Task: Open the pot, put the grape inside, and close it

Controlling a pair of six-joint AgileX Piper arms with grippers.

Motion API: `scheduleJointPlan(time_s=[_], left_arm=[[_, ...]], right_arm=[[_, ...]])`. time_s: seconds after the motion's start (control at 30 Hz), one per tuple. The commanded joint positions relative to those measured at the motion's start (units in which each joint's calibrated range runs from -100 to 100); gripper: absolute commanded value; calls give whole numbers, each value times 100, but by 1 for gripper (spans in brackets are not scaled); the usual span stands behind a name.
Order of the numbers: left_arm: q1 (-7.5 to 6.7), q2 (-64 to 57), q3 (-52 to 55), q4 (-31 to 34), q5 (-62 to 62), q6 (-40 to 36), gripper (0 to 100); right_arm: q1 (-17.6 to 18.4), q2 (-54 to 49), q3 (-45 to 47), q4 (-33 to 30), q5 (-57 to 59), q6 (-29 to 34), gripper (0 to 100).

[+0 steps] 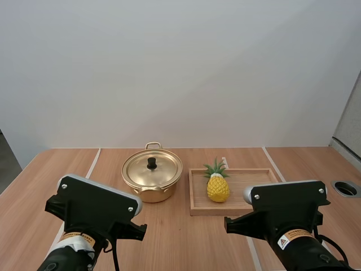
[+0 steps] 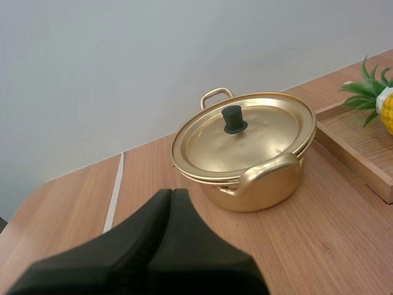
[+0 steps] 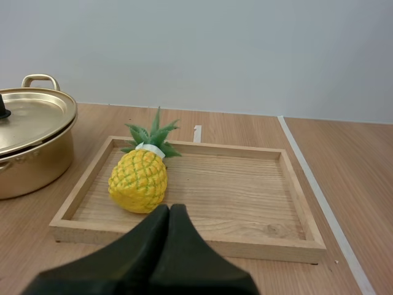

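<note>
Left end effector [image 2: 171, 195], right end effector [image 3: 169, 210] closed, empty. Lidded pot [image 1: 152, 176] near table's [image 1: 186, 243] far edge, pineapple [image 1: 218, 188] in tray [image 1: 208, 212] beside.

A wooden tray [image 1: 255, 176] lies flat on the brown table [image 1: 180, 240], just beside the pot [image 1: 152, 178]. A round dark hole [image 1: 346, 188] sits in the table, far right.

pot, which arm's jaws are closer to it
Left. The left jaws, shut, point at the pot just ahead of them; the right jaws, shut, face the pineapple on the wooden tray, the pot off to one side.
</note>
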Motion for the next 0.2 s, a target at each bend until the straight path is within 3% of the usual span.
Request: scheduleJointPlan(time_s=[0.0,0.17], left_arm=[[2,-30,0,-12,-7,-4,0],[2,-30,0,-12,-7,-4,0]], right_arm=[[-23,-35,12,-2,-28,-39,0],[-23,-35,12,-2,-28,-39,0]])
